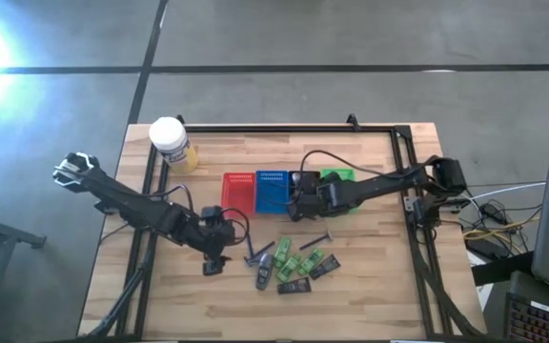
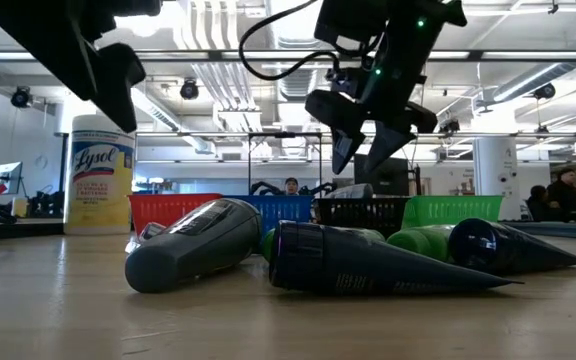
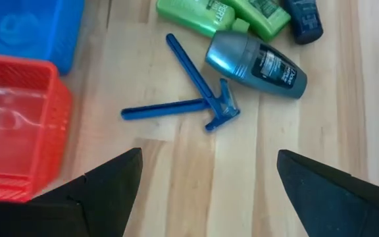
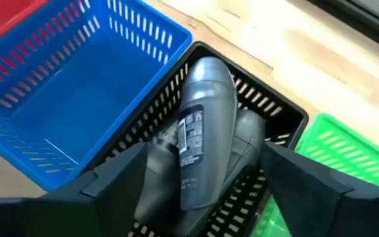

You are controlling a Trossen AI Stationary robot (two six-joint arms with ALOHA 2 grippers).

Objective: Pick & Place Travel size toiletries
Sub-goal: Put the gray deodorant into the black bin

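Observation:
The travel size toiletries (image 1: pixel 294 267) lie loose on the wood near the table's near edge: green bottles, a grey bottle, dark tubes. My left gripper (image 3: pixel 206 158) hovers open over bare wood just left of them, short of two blue razors (image 3: pixel 193 99) and the grey bottle (image 3: pixel 255 62). My right gripper (image 4: pixel 202 155) is open above the black basket (image 4: pixel 268 108). Grey bottles (image 4: pixel 202 125) lie in that basket, the top one with its rounded end leaning on the basket's rim. The fingers stand on either side of it, apart from it.
Red basket (image 1: pixel 237 189), blue basket (image 1: pixel 273 189) and green basket (image 1: pixel 336 176) stand in a row with the black one at mid-table. A white-capped yellow jar (image 1: pixel 170 141) stands at the far left corner. A black frame (image 1: pixel 284 127) borders the table. People show in the room behind.

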